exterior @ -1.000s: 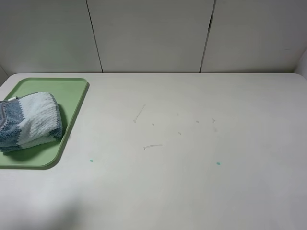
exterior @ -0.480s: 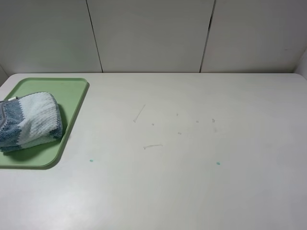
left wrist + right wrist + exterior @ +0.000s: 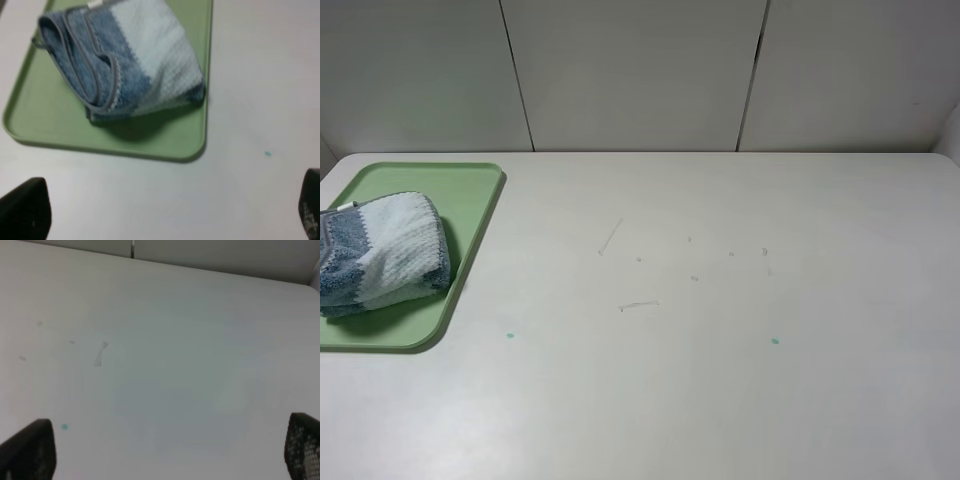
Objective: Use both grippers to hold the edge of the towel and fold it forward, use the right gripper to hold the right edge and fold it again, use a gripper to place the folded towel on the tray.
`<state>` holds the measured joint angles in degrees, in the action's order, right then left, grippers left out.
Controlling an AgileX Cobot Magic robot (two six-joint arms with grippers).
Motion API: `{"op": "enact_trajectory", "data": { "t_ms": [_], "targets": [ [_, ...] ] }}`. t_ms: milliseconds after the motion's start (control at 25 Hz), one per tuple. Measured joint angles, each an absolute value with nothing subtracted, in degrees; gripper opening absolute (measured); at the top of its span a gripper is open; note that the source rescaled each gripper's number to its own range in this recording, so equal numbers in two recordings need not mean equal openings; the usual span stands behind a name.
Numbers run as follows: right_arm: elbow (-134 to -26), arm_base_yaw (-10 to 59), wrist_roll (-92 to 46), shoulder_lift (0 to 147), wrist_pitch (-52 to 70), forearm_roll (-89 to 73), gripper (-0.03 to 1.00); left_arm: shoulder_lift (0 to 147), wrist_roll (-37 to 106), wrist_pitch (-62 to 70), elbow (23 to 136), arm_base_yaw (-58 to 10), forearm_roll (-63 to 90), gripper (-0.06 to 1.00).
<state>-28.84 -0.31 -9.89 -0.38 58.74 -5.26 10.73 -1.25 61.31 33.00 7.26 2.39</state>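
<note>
The towel (image 3: pixel 382 252) lies folded on the green tray (image 3: pixel 470 200) at the far left corner of the white surface (image 3: pixel 700 380). The left pincer (image 3: pixel 165 215) and right pincer (image 3: pixel 165 450) both stand wide apart, holding nothing.

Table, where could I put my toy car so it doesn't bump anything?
Almost anywhere. The table is bare from the tray across to the far right edge and from the back wall to the front, with only tiny marks. The crowded spot is the left corner, where the folded towel fills most of the tray.
</note>
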Motion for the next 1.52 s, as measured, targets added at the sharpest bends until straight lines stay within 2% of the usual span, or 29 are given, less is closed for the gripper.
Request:
{"op": "enact_trajectory", "data": {
  "t_ms": [480,920,1520],
  "targets": [
    [-28.84,-0.31,-9.89,-0.38,58.74,-5.30,1.00,3.34,0.00,60.43,28.36,6.94,3.34,1.00],
    [-28.84,-0.31,-9.89,-0.38,58.74,-5.36,1.00,-0.41,1.72,60.04,28.15,-4.06,4.65,1.00],
    [-28.84,-0.31,-9.89,-0.38,58.74,-5.42,1.00,-0.41,1.72,60.04,28.15,-4.37,4.65,1.00]
  ]
}}
